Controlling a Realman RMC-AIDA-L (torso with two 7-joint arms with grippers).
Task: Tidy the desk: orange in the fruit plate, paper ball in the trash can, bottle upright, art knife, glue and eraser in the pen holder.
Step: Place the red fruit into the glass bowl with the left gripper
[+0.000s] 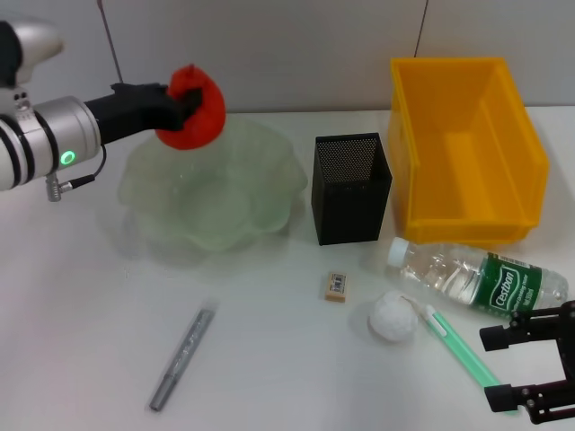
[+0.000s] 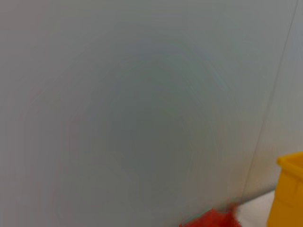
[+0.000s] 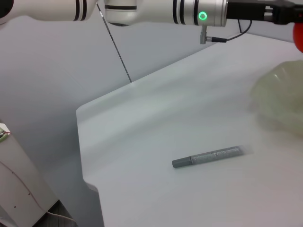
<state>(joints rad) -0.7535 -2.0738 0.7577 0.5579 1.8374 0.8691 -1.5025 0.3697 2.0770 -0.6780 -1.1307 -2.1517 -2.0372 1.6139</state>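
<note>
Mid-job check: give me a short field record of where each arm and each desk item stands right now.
left gripper: shut on the orange, above the fruit plate
right gripper: low, near the art knife, jaws open
bottle: lying on its side
paper ball: on desk
eraser: on desk
art knife: on desk
pen holder: nothing visible inside
trash can: nothing visible inside

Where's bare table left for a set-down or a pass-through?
Free: the near-left table, bounded by the glue and fruit plate; also between glue and eraser. Crowded: near right, where paper ball, art knife, bottle and right gripper cluster.
</note>
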